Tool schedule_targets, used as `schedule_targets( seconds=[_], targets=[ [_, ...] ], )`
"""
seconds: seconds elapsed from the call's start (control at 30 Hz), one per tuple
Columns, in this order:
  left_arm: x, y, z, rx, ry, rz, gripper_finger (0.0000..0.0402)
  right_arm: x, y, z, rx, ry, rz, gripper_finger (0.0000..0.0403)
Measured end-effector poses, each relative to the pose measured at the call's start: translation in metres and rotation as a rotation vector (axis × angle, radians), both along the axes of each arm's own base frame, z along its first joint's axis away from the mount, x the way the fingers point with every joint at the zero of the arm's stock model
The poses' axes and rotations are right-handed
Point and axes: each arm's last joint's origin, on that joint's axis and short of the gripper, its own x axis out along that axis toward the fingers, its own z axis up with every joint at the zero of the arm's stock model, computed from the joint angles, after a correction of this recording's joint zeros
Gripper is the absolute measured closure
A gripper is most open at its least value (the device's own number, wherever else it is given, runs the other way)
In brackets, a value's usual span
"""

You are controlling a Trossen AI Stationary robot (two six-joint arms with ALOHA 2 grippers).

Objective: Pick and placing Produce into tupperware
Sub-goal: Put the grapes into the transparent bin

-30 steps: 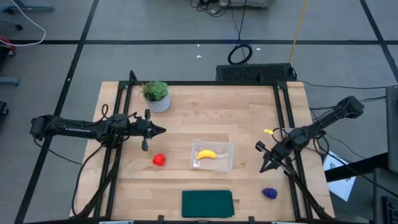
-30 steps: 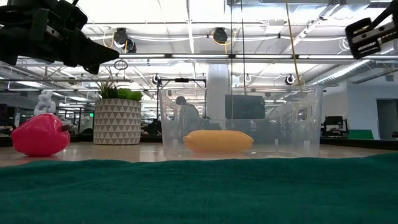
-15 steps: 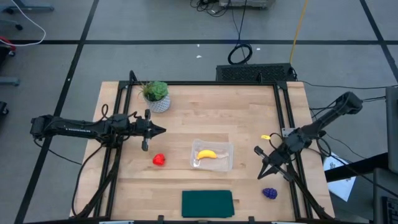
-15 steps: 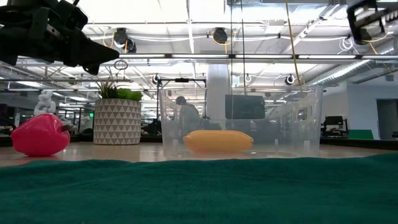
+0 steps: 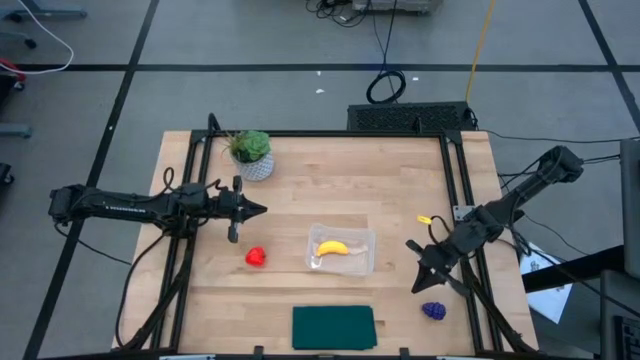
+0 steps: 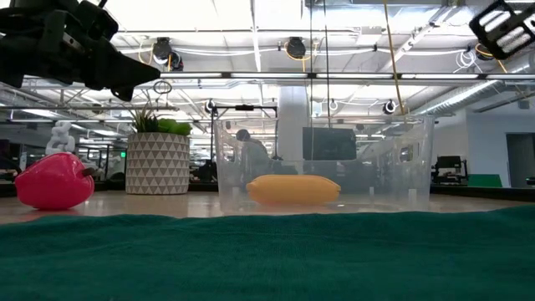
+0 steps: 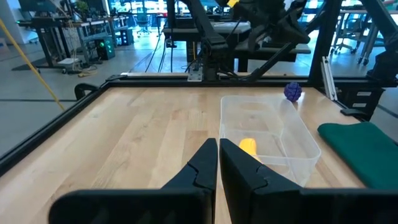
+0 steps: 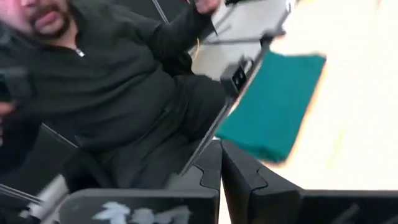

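Clear rounded tupperware holds curved banana; both arms' fingers seemingly pressed together.

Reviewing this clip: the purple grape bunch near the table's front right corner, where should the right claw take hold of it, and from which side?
Probably from straight above, closing across the middle of the grape bunch. It is a small rounded lump lying on bare table, apart from the tupperware and the green mat, so nothing blocks a top approach. The right claw is nearest, with its fingers shut, so it would open first.

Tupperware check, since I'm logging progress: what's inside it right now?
Only the banana lies inside the tupperware. The red fruit and grape bunch sit outside on the table. Nothing appears hidden.
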Motion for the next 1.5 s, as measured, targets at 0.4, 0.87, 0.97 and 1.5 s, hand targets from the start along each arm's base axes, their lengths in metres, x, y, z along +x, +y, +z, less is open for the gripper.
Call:
schedule_targets(
  seconds=[0.4, 0.87, 0.97, 1.5],
  targets=[
    [0.000, 0.000, -0.001, 0.000, 0.007, 0.000, 0.0378, -0.007, 0.013, 0.000, 0.196, 0.266, -0.052, 0.0403],
    [0.000, 0.000, -0.001, -0.004, 0.007, 0.000, 0.0378, -0.008, 0.040, 0.020, 0.011, 0.578, -0.174, 0.0403],
    [0.000, 0.000, -0.001, -0.005, 0.007, 0.000, 0.0378, -0.008, 0.045, 0.016, 0.015, 0.624, -0.189, 0.0403],
    [0.000, 0.000, -0.003, -0.005, 0.029, 0.000, 0.0378, -0.020, 0.058, -0.004, -0.014, 0.995, -0.356, 0.0403]
  ],
)
